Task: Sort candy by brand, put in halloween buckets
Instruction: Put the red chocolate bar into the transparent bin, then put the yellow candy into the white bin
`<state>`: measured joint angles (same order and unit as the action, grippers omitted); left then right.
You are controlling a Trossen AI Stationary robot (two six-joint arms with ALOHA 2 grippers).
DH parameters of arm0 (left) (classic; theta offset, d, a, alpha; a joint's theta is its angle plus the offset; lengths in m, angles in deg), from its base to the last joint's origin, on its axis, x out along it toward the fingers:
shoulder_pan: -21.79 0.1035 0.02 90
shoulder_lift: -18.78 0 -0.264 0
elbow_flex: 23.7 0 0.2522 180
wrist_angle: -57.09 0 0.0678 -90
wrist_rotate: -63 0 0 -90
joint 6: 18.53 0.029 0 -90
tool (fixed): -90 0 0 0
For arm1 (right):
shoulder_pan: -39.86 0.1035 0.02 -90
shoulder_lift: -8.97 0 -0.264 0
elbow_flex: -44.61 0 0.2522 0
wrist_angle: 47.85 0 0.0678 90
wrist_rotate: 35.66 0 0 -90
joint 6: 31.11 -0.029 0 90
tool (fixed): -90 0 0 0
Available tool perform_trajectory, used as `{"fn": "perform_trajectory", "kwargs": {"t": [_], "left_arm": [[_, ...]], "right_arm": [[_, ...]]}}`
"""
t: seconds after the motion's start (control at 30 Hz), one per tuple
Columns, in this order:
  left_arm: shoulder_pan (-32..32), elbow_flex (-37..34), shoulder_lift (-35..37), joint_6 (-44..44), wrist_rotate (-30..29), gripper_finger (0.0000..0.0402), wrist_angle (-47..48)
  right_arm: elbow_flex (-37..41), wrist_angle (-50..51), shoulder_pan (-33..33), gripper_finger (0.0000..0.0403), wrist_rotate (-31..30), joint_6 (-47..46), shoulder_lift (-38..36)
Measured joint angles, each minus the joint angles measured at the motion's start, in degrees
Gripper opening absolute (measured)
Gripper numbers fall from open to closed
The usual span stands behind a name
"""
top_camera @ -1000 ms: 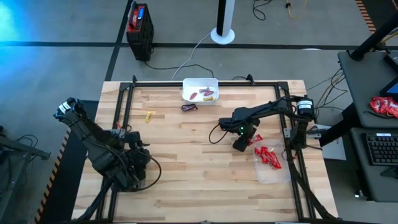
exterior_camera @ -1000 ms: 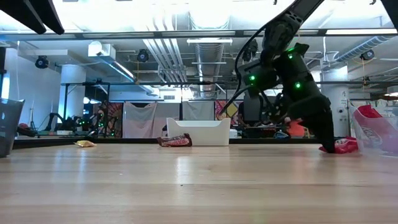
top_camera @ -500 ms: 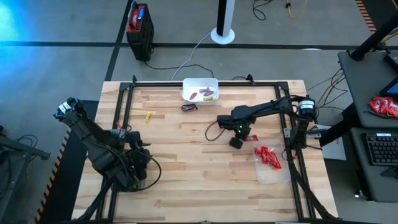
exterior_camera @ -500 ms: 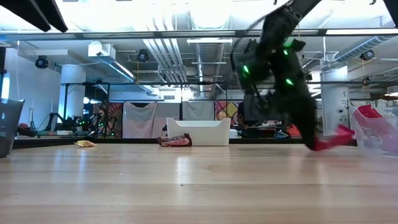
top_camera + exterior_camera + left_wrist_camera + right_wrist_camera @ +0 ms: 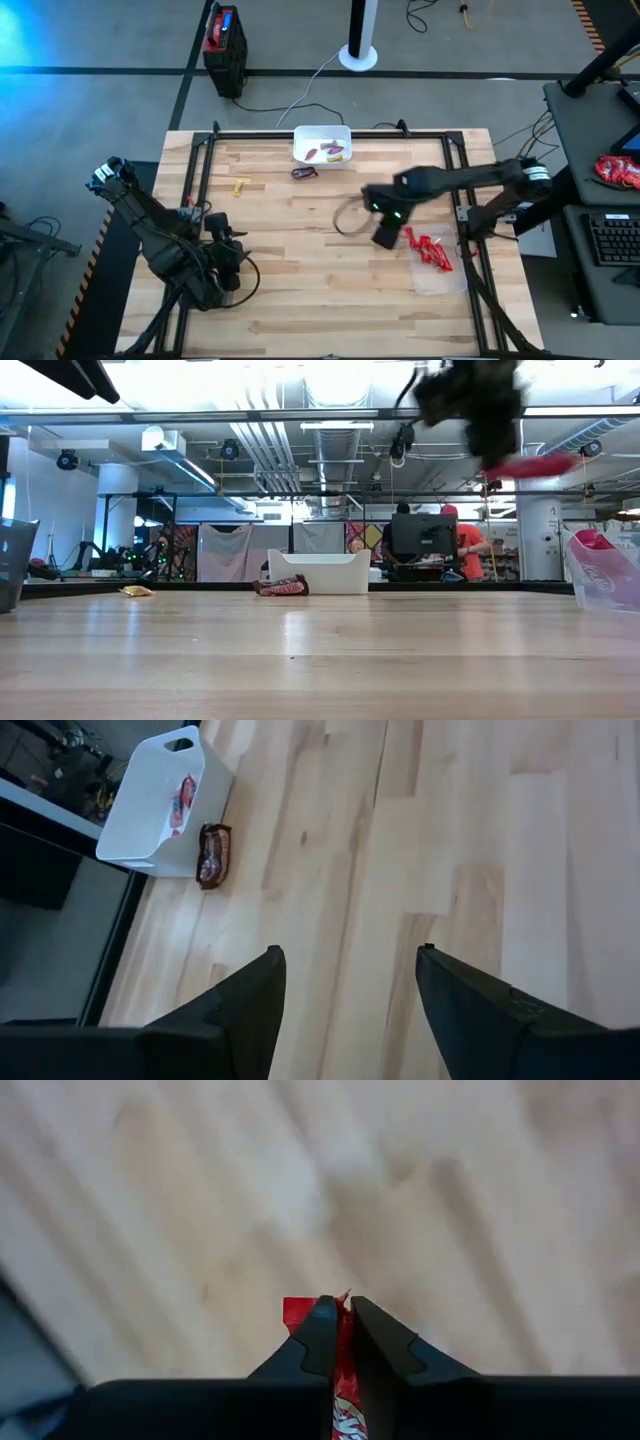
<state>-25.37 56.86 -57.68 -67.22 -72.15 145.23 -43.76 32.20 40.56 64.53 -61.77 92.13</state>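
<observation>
I have the right arm's jaws clamped on a red candy; in the right wrist view the wrapper is pinched between the two fingers and its torn end pokes out just past the tips. In the low view this candy rides high above the desk, sticking out sideways from the jaws. From above, the jaws hang just beside the clear bin, which holds a heap of red candies.

The left arm's jaws stand open with nothing between them, parked well apart from the work at the desk's near left. Far ahead of those jaws I see the white bin with a few wrapped pieces inside, and a dark brown candy lying on the desk touching its wall. A yellow candy lies alone, apart from the white bin.
</observation>
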Motion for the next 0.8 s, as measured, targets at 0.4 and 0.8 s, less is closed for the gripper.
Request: {"fn": "perform_trajectory", "kwargs": {"t": [0.4, 0.8], "left_arm": [[0.53, -0.22, 0.0, 5.45, 1.12, 0.0208, -12.6], [10.92, -0.2, 0.0, 7.69, 3.88, 0.0207, -19.93]], "right_arm": [[5.04, 10.17, 21.18, 0.0054, -15.4, -30.69, -9.85], [13.72, -3.13, 23.69, 0.0183, -25.64, -31.04, -10.3]]}}
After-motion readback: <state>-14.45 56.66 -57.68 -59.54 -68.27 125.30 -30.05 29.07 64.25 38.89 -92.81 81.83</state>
